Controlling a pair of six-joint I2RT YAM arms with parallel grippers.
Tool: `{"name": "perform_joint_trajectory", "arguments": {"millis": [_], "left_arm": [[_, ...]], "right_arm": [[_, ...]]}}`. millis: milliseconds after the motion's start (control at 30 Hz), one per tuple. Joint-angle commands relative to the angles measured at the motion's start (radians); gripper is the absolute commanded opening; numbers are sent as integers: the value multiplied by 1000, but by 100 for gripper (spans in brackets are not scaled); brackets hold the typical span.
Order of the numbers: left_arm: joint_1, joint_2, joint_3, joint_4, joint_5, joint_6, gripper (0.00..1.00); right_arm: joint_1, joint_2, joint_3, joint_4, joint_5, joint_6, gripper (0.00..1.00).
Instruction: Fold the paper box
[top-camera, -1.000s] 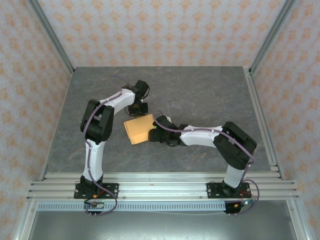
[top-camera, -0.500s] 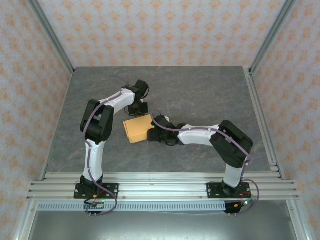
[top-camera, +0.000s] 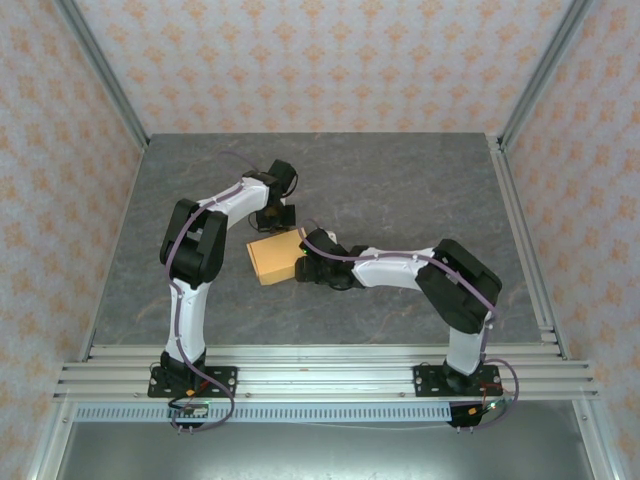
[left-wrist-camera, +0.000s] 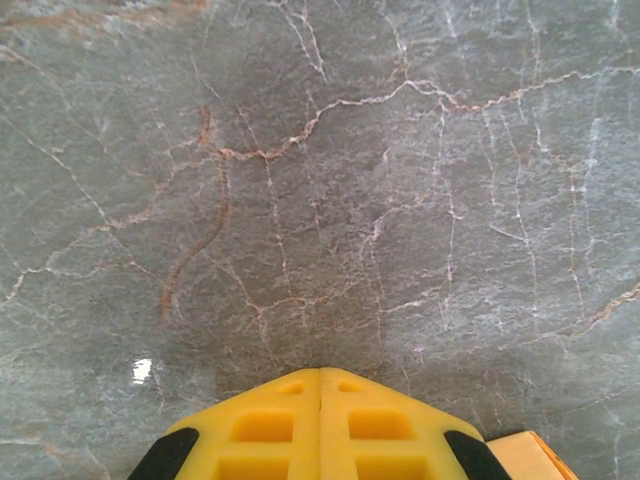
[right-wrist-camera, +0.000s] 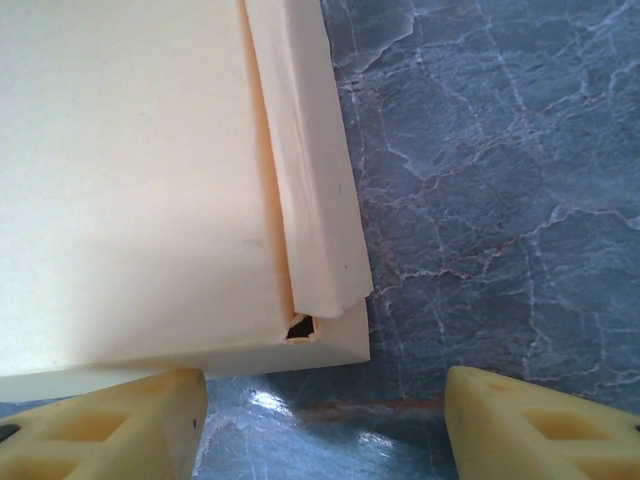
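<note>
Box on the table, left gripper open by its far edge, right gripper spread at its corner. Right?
No: the left gripper is shut, fingers pressed together, as the left wrist view shows. The rest holds: box on the table, right gripper spread at its corner.

**Item 1.** Paper box (top-camera: 272, 258), top view: the right edge is hidden beneath the right gripper (top-camera: 303, 268). Flaps and folds are too small to tell. Whether the left gripper (top-camera: 275, 222) touches the far edge cannot be told.

**Item 2.** Same box, left wrist view: one corner shows at the lower right. The rest is cut off by the bottom edge or hidden behind the fingers (left-wrist-camera: 265, 435).

**Item 3.** Those fingers: lower parts cut off by the bottom edge.

**Item 4.** Box, right wrist view: cut off at top and left. The dark gap at the flap's end shows nothing of the inside.

**Item 5.** Right fingers (right-wrist-camera: 110, 415): both cut off by the bottom edge. Contact between the one beside the box and the card cannot be told.

**Item 6.** Desk (top-camera: 400, 190): hidden wherever the box lies.
</note>
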Motion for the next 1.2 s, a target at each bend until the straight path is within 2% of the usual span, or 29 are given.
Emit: {"name": "perform_joint_trajectory", "arguments": {"millis": [0, 200, 300, 600, 800, 1167], "left_arm": [[-14, 67, -49, 11, 45, -10, 0], [-15, 65, -55, 12, 49, -13, 0], [-18, 65, -62, 20, 60, -21, 0], [-41, 53, -77, 48, 101, -46, 0], [-67, 48, -63, 80, 139, -82, 0], [-123, 148, 194, 33, 153, -108, 0]], "right_arm": [[-5, 60, 9, 78, 44, 10, 60], [-4, 69, -12, 157, 50, 55, 54], [-5, 79, 0, 185, 46, 89, 47], [-5, 87, 29, 200, 151, 188, 45], [-32, 40, -7, 196, 180, 176, 46], [-32, -106, -183, 210, 223, 138, 47]]}}
